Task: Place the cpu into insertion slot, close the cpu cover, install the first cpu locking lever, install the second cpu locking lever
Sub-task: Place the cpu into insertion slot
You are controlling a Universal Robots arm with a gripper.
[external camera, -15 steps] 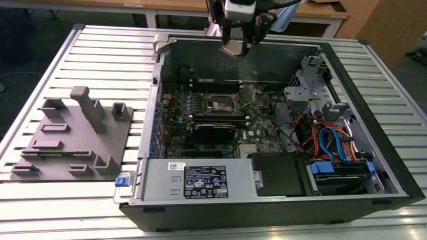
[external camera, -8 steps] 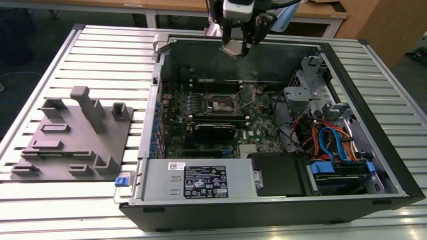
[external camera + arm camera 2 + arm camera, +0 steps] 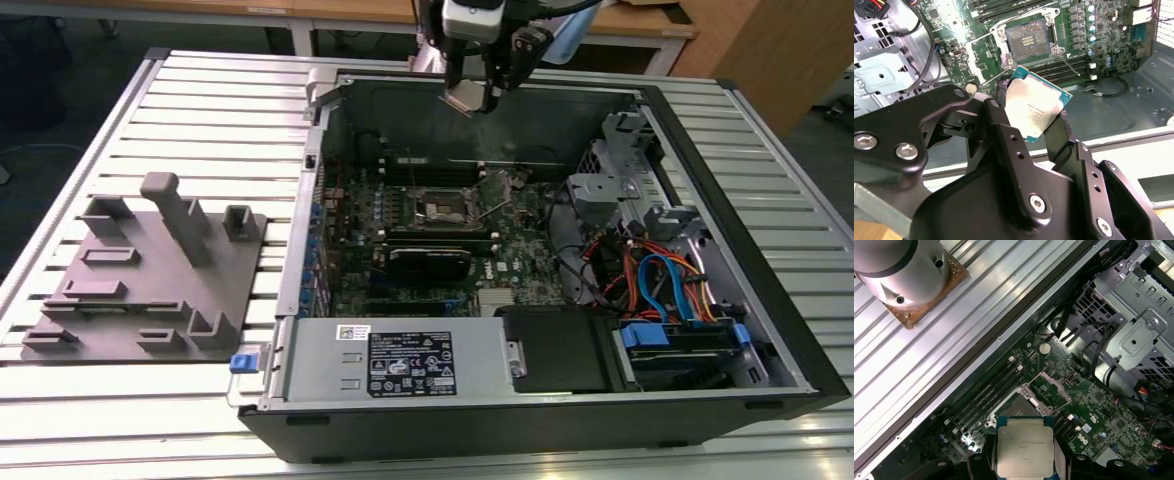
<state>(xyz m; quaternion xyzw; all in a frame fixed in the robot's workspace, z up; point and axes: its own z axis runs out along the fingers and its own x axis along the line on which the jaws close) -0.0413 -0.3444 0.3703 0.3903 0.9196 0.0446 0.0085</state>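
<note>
My gripper point(image 3: 475, 90) hangs above the far wall of the open computer case, shut on the cpu point(image 3: 466, 98). In both wrist views the cpu point(image 3: 1036, 107) point(image 3: 1025, 445) shows its silver-grey top, tilted and clamped by its edges between the two black fingers point(image 3: 999, 107). Below it, on the green motherboard point(image 3: 514, 255), the insertion slot point(image 3: 441, 208) point(image 3: 1026, 40) lies bare with its dark centre showing. The cpu cover point(image 3: 981, 55) point(image 3: 1046, 389) is swung open beside the slot. Thin wire levers point(image 3: 1070, 64) stand loose next to the slot.
The case's metal walls point(image 3: 320, 150) enclose the board. A black card point(image 3: 430, 262) sits just in front of the slot and long memory slots point(image 3: 1079, 60) flank it. A drive cage point(image 3: 607, 190), coloured cables point(image 3: 661, 280) and a power supply point(image 3: 387, 365) fill the rest. A grey fixture plate point(image 3: 147, 270) lies on the exterior view's left.
</note>
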